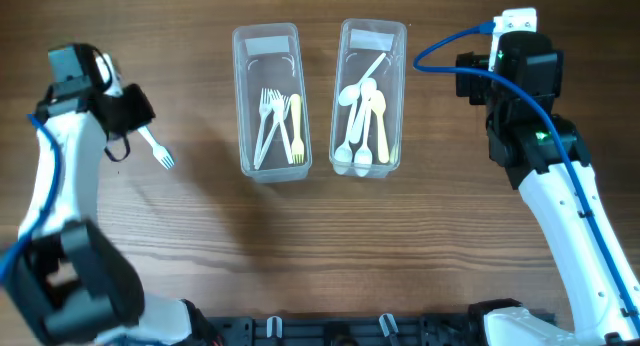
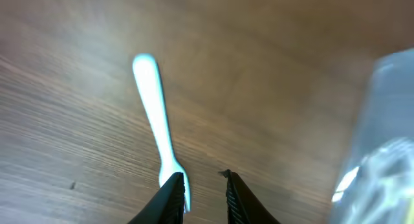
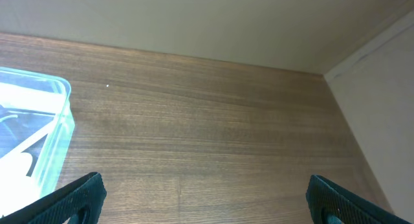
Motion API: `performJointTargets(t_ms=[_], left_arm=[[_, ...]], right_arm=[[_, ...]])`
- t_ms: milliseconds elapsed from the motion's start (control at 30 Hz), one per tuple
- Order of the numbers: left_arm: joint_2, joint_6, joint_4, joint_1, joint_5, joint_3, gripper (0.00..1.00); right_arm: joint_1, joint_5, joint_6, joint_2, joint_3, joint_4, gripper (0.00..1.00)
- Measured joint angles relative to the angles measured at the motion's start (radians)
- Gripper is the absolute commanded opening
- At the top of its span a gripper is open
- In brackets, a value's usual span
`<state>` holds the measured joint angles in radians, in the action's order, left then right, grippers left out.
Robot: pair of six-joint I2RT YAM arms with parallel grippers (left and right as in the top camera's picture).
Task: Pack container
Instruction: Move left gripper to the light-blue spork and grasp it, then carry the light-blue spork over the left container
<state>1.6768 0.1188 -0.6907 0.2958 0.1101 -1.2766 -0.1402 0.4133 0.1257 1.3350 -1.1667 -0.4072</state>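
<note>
- Mostly packed, by the look of it: the left container [image 1: 240, 86] holds several forks and the right container [image 1: 402, 86] holds spoons.
- One white fork [image 1: 156, 149] lies loose on the desk [image 1: 300, 246], well left of the fork container (the only stray piece in view).
- The left claw [image 2: 200, 179] hangs over the fork's near end, fingers narrowly parted with nothing between them.
- The right claw [image 3: 204, 182] is spread wide and empty, beside the spoon container.
- Left to do: grip that fork and drop it among the forks.

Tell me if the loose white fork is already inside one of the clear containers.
No, the white fork lies on the table, outside and to the left of the fork container.
</note>
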Motion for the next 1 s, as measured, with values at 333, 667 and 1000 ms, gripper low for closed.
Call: performJointTargets(t_ms=[333,667,1000], left_arm=[[-0.037,0.142,-0.111,-0.008,-0.022,-0.002,1.0],[0.211,0.224,-0.065,-0.008,0.029,-0.002,0.49],[0.244,0.247,-0.049,-0.008,-0.06,-0.002,0.65]], right_arm=[[0.0,0.0,0.0,0.0,0.0,0.0,1.0],[0.0,0.0,0.0,0.0,0.0,0.0,1.0],[0.0,0.0,0.0,0.0,0.0,0.0,1.0]])
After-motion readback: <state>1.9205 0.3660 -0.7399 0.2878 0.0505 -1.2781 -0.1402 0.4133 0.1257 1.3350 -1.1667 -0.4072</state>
